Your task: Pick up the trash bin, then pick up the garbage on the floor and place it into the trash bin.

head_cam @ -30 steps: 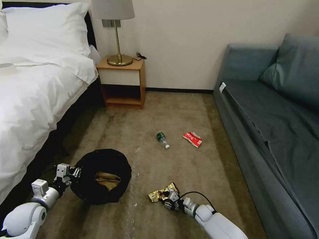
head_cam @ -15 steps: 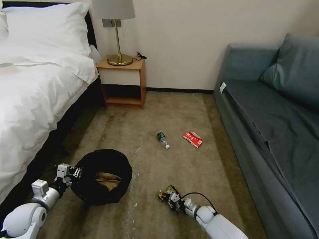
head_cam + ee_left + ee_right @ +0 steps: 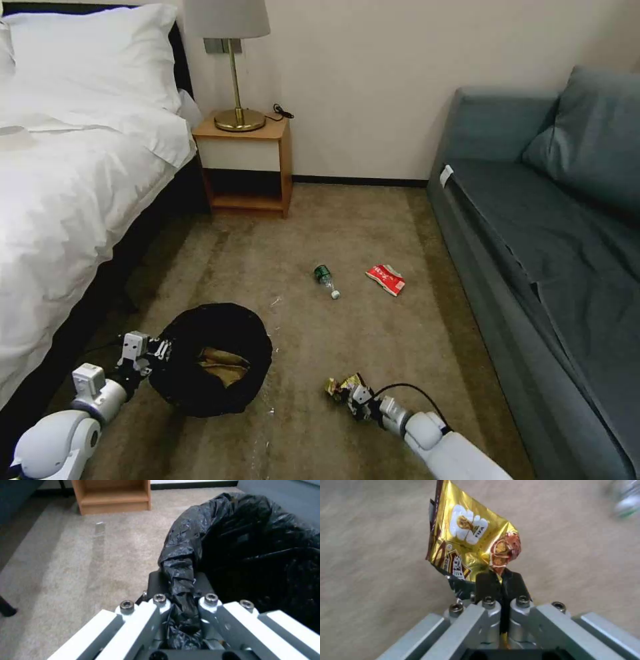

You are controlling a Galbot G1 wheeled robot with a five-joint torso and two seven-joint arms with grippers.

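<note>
Carpet runs between bed and sofa. Holding the trash bin (image 3: 212, 360) by its bag-lined rim, the left gripper (image 3: 152, 349) has its jaws clamped there. Beside it, the right gripper (image 3: 353, 393) pinches the gold snack wrapper (image 3: 341, 386), which looks lifted; next it must swing over the bin's mouth and release. Its wrist view shows the wrapper's print; the head view shows the bottle (image 3: 326, 280) and the red packet (image 3: 386, 279) mid-floor.
</note>
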